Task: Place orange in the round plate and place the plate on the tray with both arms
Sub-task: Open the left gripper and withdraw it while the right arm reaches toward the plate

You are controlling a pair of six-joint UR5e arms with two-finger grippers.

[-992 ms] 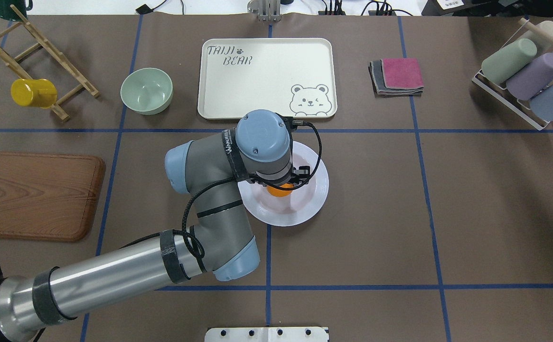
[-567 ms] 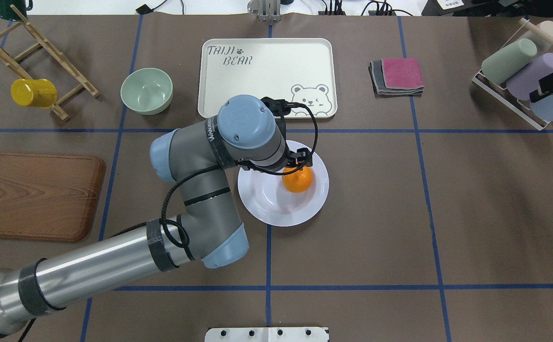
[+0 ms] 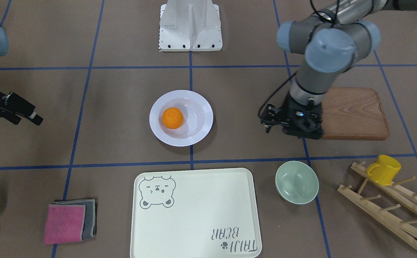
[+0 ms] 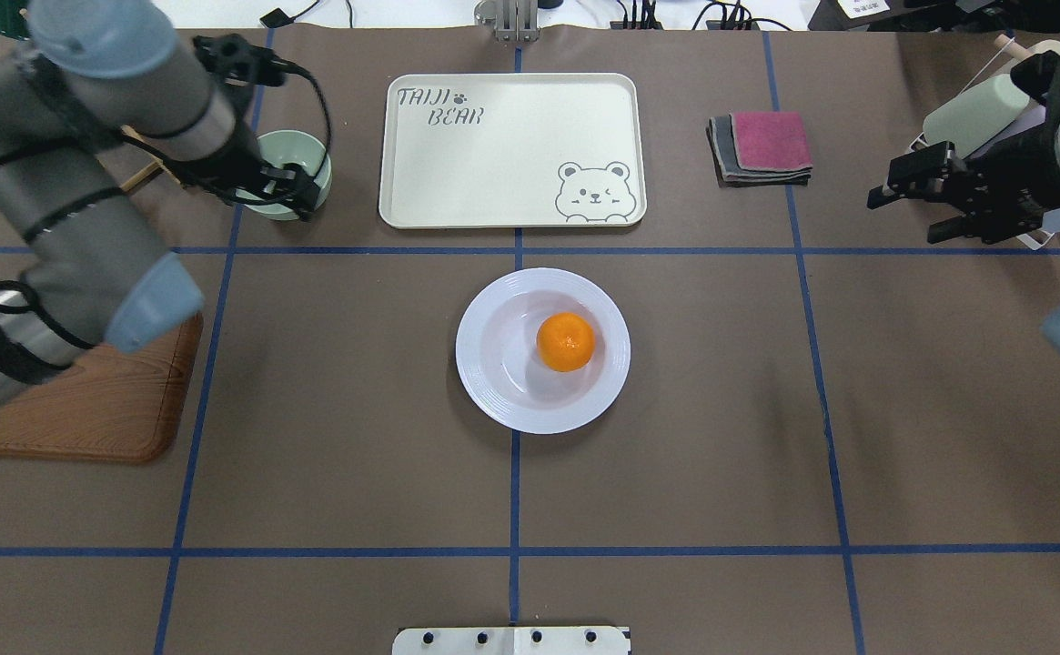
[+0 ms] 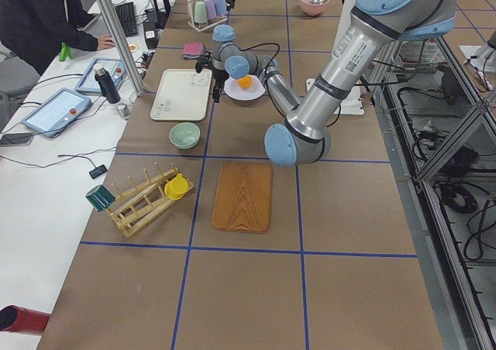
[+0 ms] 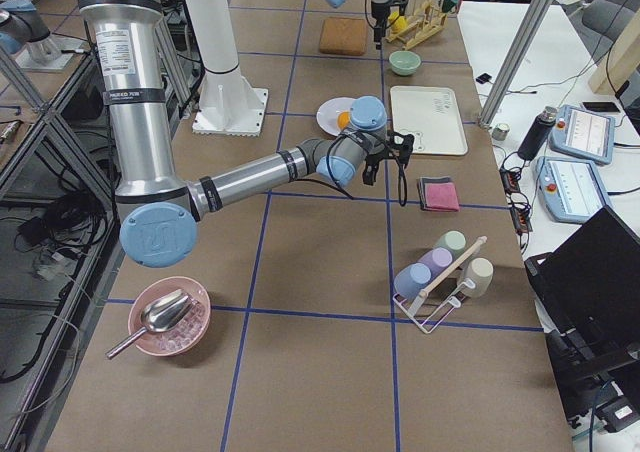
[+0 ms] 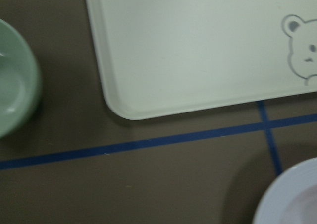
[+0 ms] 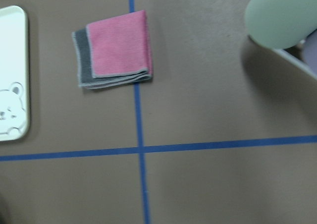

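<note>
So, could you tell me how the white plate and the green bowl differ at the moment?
The white plate is wider and shallower than the green bowl. The plate holds the orange; the bowl is empty. Both are round, upright and off the tray.

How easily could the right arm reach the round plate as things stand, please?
Probably yes, easily: only bare table lies between the right pincer and the round plate.
</note>
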